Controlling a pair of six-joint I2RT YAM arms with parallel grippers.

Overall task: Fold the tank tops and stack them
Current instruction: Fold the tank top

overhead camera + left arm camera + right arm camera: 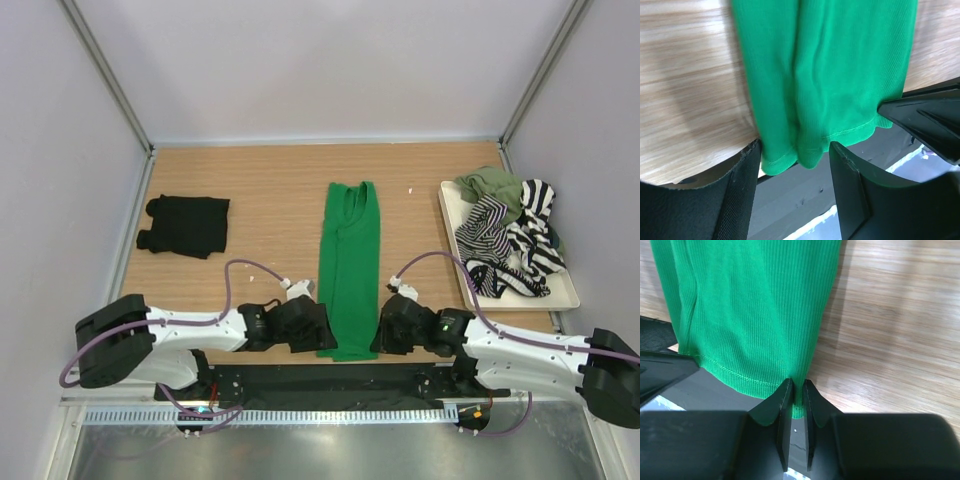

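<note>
Green tank top (pixel 348 260), near hem (pixel 740 375): right gripper (pixel 795 385) slightly open around it, left gripper (pixel 795 147) apart astride it; next, probably: closing both, folding hem toward straps.

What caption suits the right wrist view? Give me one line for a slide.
Right pincer slightly open around the hem corner of the green tank top at the wooden table's near edge.

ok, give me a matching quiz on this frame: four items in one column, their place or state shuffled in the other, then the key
1. green tank top
2. black tank top
3. striped tank top
4. right gripper

A. folded small, on the left side of the table
B. in the white tray
C. slightly open around a hem corner
D. laid out as a long strip down the middle

Pairs: 1-D, 2-A, 3-B, 4-C
</note>
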